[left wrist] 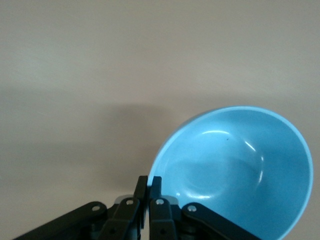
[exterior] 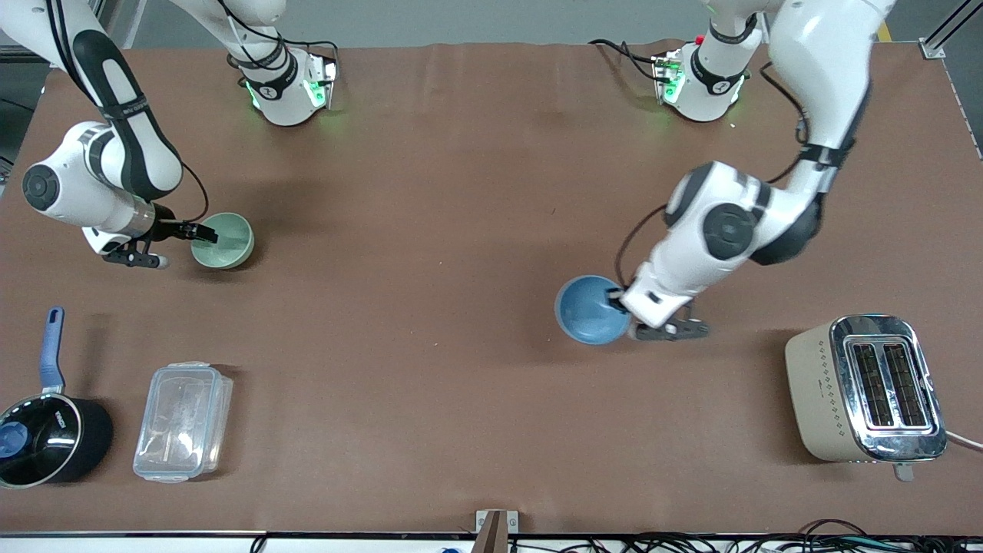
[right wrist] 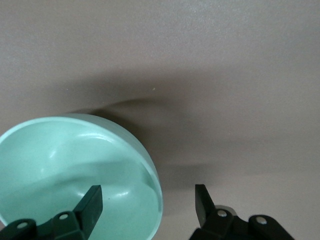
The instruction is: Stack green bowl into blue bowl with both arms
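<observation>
Two bowls sit well apart: the green bowl (exterior: 223,240) at nine o'clock, its rim straddled by the spread right gripper (right wrist: 148,205); the blue bowl (exterior: 590,309) toward four o'clock, rim pinched by the left gripper (left wrist: 149,186).

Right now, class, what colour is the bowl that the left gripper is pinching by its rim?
Light blue: the blue bowl, shown best in the left wrist view.

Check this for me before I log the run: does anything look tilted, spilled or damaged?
No: the blue bowl hangs roughly level, its opening facing up, with the left gripper shut on its rim. The green bowl looks level, the open right gripper straddling its rim. No spill or damage shows.
</observation>
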`<state>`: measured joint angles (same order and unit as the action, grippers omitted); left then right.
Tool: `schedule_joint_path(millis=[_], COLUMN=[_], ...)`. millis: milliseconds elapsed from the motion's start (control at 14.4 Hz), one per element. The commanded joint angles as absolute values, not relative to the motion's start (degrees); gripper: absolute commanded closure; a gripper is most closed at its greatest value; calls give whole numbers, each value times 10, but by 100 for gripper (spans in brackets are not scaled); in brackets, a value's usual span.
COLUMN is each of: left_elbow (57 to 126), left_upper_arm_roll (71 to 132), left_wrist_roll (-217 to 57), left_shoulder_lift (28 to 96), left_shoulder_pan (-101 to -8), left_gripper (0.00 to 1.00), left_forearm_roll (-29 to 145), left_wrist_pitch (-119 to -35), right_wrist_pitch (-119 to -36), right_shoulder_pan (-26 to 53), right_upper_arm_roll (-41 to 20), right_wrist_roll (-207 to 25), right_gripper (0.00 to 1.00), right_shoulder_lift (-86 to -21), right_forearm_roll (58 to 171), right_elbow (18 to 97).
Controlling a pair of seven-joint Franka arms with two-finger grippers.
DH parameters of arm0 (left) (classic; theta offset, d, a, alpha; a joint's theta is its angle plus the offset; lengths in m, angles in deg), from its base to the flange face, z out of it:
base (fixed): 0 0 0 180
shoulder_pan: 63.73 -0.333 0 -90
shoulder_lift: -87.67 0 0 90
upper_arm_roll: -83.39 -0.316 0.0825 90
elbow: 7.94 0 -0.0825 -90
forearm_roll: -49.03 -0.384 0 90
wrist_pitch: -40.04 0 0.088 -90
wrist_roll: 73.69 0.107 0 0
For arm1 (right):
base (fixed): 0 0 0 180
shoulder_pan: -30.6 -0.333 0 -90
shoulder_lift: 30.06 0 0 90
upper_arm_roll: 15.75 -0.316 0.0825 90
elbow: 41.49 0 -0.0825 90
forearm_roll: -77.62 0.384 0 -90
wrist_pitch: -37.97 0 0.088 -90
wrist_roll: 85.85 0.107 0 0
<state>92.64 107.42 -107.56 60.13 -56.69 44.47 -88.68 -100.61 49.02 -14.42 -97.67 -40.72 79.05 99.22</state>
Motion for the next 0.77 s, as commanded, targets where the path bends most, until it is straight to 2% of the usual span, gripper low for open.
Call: schedule_joint_path(millis=[0,139,278,418,557,696], left_elbow=[859,836,818,816,818,817], left_upper_arm_roll=[1073,1071,1069,1069,1069,1069], left_wrist_roll=[-1155,-1205,-1239,-1252,-1260,-1264], left_shoulder_lift=[542,510,487,468,453,446], left_shoulder_pan=[-486,-441,-409,-396,-384,-381], left_gripper=[100,100,100,100,100,100], left_forearm_roll=[438,436,436,436,436,436], left_wrist_pitch=[-878,-882,-888,-904,-943,-958], right_wrist_pitch=[-1001,-990,-975,-941,-898,-861], right_shoulder_pan=[495,495,493,493,496,495], right_upper_arm_roll=[-146,-146,-146,-147,-148,-148], right_wrist_roll=[-975,-975,-975,-974,-974,-974], right_gripper=[31,46,73,93,99,99], right_shoulder_lift=[-411,-413,-412,-410,-410,-403], right_forearm_roll=[793,793,793,794,796,796], right_elbow=[1003,1002,996,976,944,919])
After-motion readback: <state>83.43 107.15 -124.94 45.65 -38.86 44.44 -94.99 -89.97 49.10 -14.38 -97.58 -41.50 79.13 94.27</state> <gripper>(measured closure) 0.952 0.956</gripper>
